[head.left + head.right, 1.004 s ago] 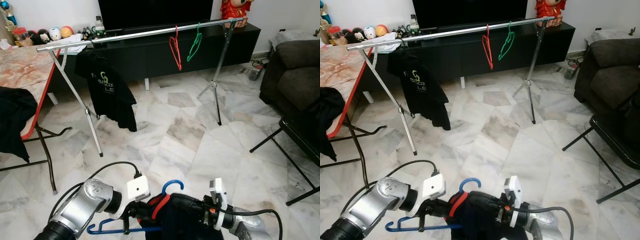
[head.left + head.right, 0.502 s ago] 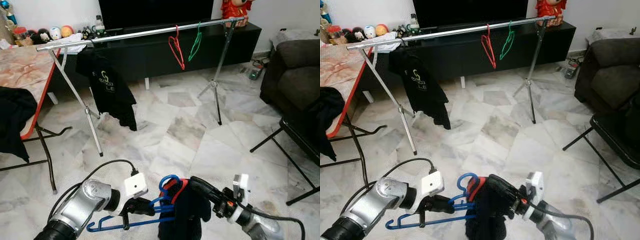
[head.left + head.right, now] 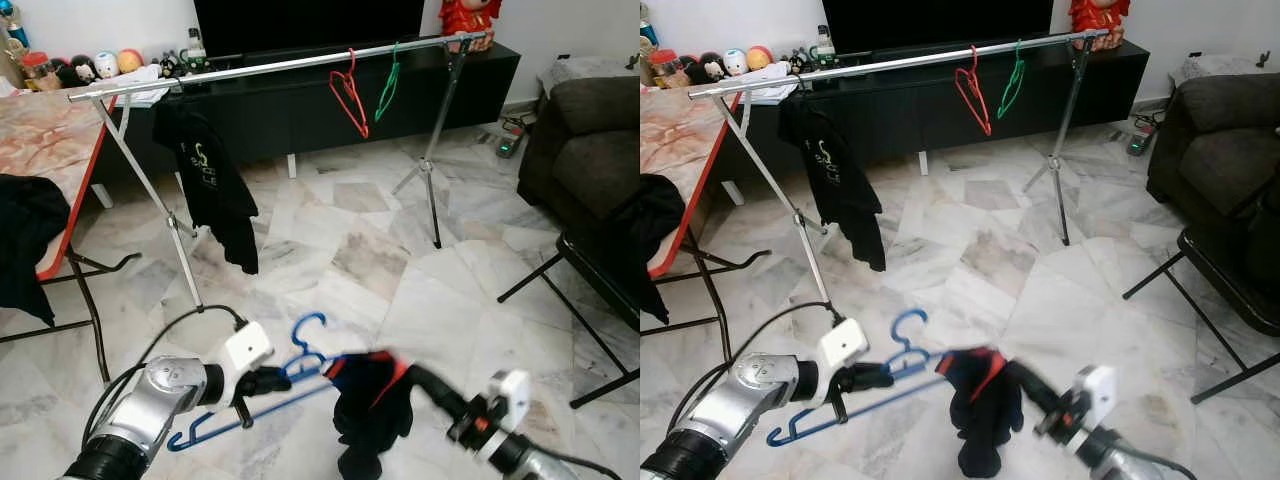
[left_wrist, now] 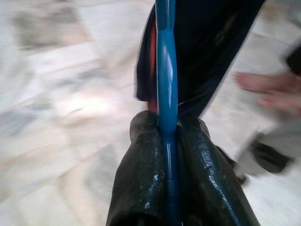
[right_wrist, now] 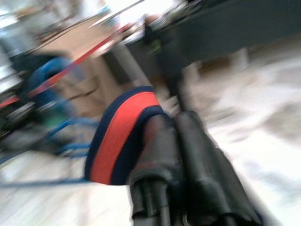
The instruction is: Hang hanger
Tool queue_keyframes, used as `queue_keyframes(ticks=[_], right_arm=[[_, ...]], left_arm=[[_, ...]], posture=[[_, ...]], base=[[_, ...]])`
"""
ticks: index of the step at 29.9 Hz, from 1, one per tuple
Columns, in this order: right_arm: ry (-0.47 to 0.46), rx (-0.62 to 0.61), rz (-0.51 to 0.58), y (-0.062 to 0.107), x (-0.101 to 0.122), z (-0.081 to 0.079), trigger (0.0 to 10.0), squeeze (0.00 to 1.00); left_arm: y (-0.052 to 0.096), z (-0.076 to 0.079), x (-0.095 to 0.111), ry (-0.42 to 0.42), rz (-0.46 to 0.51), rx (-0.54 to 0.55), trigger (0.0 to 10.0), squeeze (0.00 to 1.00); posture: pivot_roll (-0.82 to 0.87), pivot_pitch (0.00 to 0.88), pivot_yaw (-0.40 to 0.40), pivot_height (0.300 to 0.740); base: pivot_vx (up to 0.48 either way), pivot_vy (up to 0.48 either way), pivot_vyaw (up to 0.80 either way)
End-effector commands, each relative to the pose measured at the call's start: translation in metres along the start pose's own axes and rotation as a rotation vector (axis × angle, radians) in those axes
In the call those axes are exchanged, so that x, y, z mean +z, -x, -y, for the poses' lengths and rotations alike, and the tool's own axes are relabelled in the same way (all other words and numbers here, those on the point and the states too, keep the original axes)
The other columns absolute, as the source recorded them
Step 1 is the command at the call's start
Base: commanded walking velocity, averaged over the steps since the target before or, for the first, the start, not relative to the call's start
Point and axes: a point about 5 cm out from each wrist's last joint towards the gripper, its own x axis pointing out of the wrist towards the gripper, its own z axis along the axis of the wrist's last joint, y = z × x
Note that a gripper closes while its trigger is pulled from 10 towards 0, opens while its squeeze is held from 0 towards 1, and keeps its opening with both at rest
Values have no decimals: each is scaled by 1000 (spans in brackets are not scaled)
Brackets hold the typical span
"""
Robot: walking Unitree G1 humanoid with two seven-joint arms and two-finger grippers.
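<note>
My left gripper [image 3: 274, 379] is shut on the bar of a blue hanger [image 3: 250, 418], low over the floor. The hanger's hook [image 3: 310, 331] points up. In the left wrist view the fingers [image 4: 141, 179] clamp the blue hanger [image 4: 167, 108]. My right gripper [image 3: 402, 376] is shut on the red-and-navy collar of a dark garment [image 3: 368, 425], which hangs on the hanger's right end. The collar [image 5: 120, 134] shows in the blurred right wrist view. Ahead stands a silver clothes rail [image 3: 260, 68] carrying a black T-shirt [image 3: 212, 180], a red hanger [image 3: 350, 93] and a green hanger [image 3: 387, 86].
A marble-topped table [image 3: 45, 135] with red edge and black cloth [image 3: 25, 240] stands left. A black TV console [image 3: 300, 110] is behind the rail. A dark sofa [image 3: 590, 150] and black folding chair [image 3: 600, 270] are right. A person's bare foot [image 4: 265, 89] shows nearby.
Both arms have reached forward. The right gripper has carried the garment to the right, but it still hangs on the hanger's right end. The camera shifted slightly.
</note>
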Motion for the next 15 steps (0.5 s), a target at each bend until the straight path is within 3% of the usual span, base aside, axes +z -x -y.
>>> queue_keyframes(ticks=[1,4,5,6,7,8,10,12,15], right_arm=[[20,-117,74,2,9,10,0,0],[-17,-269,181,3,23,21,0,0],[-35,-300,229,2,30,22,0,0],[-42,-325,268,0,36,23,0,0],[-45,-340,290,0,40,23,0,0],[-46,-381,323,-2,46,25,0,0],[-44,-413,342,-3,49,26,0,0],[-85,-547,407,-6,58,34,0,0],[-109,-623,445,-10,64,39,0,0]], left_arm=[[5,-10,-9,24,-11,114,0,0],[6,-9,-23,61,-31,197,0,0],[6,-7,-30,79,-41,223,706,0],[6,-5,-36,95,-50,248,4118,0],[6,-4,-39,105,-56,262,4118,0],[7,-2,-46,122,-71,284,10000,0],[7,-2,-50,133,-80,298,10000,0],[4,6,-66,183,-106,328,10000,0],[2,14,-72,214,-99,298,10000,0]], posture=[[5,121,62,740],[9,118,63,740],[7,118,64,740],[4,116,65,740],[4,116,66,740],[0,115,67,740],[0,115,67,740],[-4,113,67,740],[-4,112,70,740]], base=[[0,0,0],[0,0,0],[0,0,0],[0,0,0],[0,0,0],[0,0,0],[0,0,0],[0,0,0],[0,0,0]])
